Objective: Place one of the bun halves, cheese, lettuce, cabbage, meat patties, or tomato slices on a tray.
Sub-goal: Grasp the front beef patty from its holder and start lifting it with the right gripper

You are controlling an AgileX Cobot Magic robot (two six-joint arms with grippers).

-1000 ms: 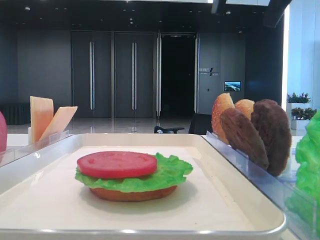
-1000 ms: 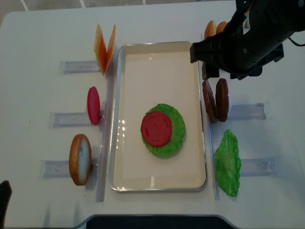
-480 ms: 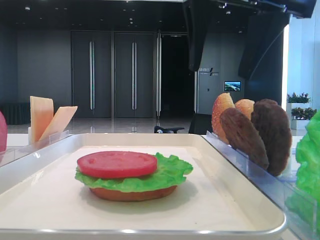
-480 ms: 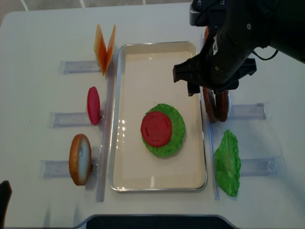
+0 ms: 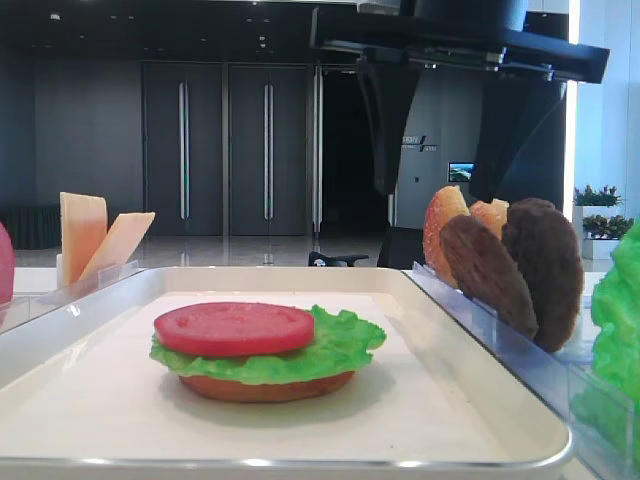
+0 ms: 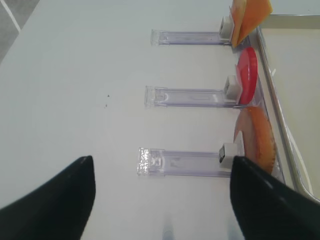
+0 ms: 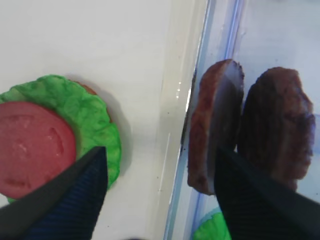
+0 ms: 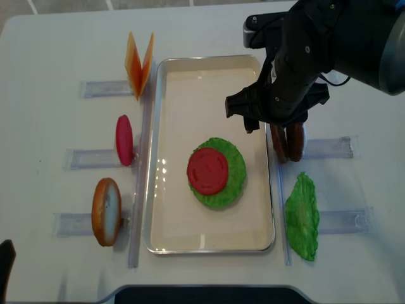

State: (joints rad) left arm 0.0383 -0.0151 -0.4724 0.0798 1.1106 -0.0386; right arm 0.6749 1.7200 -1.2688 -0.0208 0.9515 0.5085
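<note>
The cream tray point(image 8: 190, 95) holds a stack of bun base, lettuce and a tomato slice point(image 8: 207, 170). Two dark meat patties point(image 8: 286, 142) stand on edge in a clear rack just right of the tray. My right gripper point(image 7: 158, 155) hangs open above them. In the right wrist view its left finger point(image 7: 75, 190) is over the stack's edge and its right finger point(image 7: 250, 200) is in front of the inner patty point(image 7: 212, 125); nothing is held. My left gripper point(image 6: 160, 165) is open over bare table, left of a bun half point(image 6: 260, 137).
Left of the tray, clear racks hold cheese slices point(image 8: 139, 60), a tomato slice point(image 8: 124, 139) and a bun half point(image 8: 105, 211). A lettuce leaf point(image 8: 302, 215) lies at the right front. More bun halves point(image 5: 445, 225) stand behind the patties.
My right arm has swung in from the far right and come down over the patties and the tray's right rim, jaws still open. The food has not moved.
</note>
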